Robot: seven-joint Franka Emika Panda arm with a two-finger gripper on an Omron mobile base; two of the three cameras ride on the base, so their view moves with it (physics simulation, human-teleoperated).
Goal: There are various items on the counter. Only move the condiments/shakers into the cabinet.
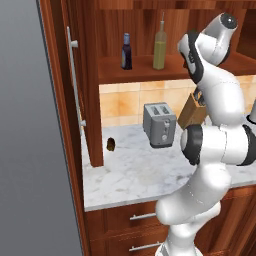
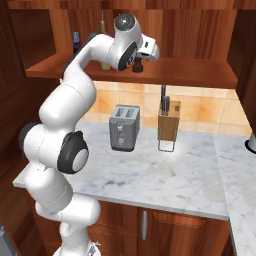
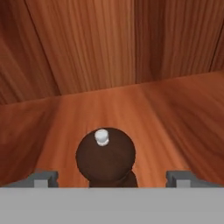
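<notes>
Pepper mill (image 3: 105,157) upright on cabinet shelf (image 3: 144,109), between spread hand (image 3: 113,178) fingers

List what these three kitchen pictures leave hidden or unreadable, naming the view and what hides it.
- Pepper mill: base cut off at the hand view's bottom.
- Dark bottle: mostly behind the arm, right base view; label too small to read.
- Brown lump: too small to identify, left base view.

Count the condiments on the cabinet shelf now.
3: dark bottle at the left, oil bottle beside it, pepper mill standing between the open tool's tips.
</notes>
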